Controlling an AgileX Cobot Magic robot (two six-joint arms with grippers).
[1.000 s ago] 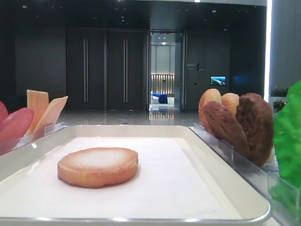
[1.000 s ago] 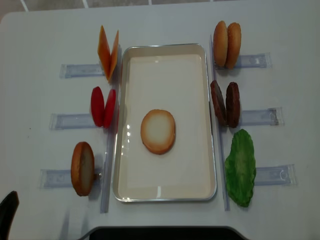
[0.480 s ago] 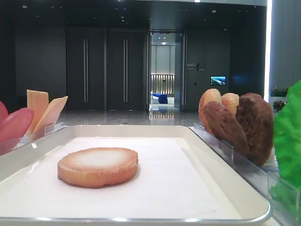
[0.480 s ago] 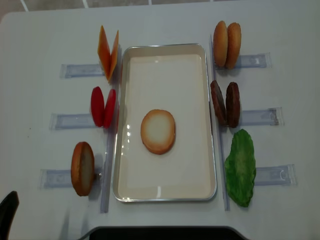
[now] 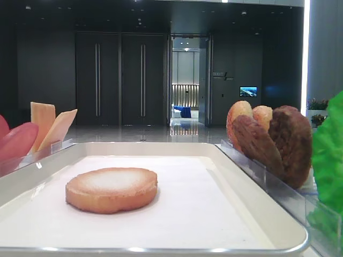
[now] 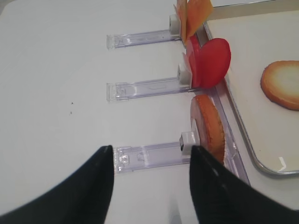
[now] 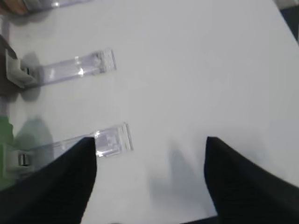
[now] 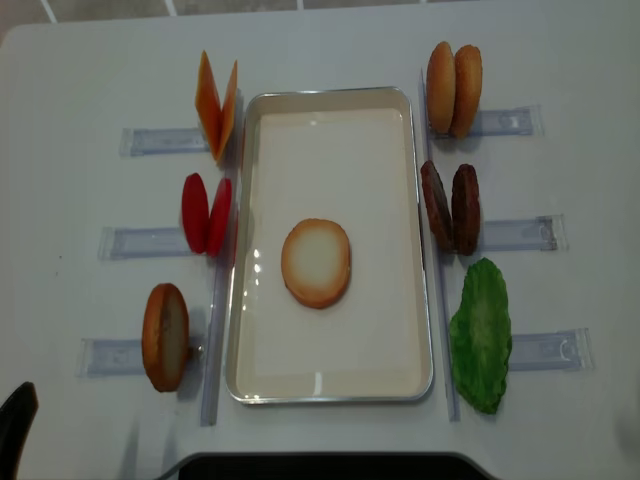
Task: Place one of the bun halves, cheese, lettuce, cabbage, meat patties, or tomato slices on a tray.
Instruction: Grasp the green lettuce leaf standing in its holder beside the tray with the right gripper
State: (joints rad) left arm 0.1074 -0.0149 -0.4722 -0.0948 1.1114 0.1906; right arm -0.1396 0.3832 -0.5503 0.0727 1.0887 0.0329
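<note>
Surface: pale grey-white counter (image 8: 80,80), matte, carrying clear plastic holders (image 8: 150,141) in a column on each side of the white tray (image 8: 330,395). Room behind, in the high exterior view: dark panelled wall with double doors (image 5: 119,80) and a lit corridor opening beyond.

Tray sits centre. One bun half (image 8: 316,263) lies flat on its floor, pale cut face up, slightly near of the middle. Left column, far to near: cheese (image 8: 216,105) slices upright in a V, tomato slices (image 8: 206,214) on edge, a second bun half (image 8: 165,336) on edge. Right column, far to near: two bun halves (image 8: 454,88) on edge, meat patties (image 8: 450,208) on edge, lettuce (image 8: 482,335).

Left gripper (image 6: 149,179): open, jaws wide, well above the counter left of the near-left holder; nothing between the fingers. Only a dark tip shows at the near-left corner of the overhead view.

Right gripper (image 7: 149,172): open and empty, hovering above bare counter right of the lettuce holder; the wrist view is blurred, so height cannot be judged.
</note>
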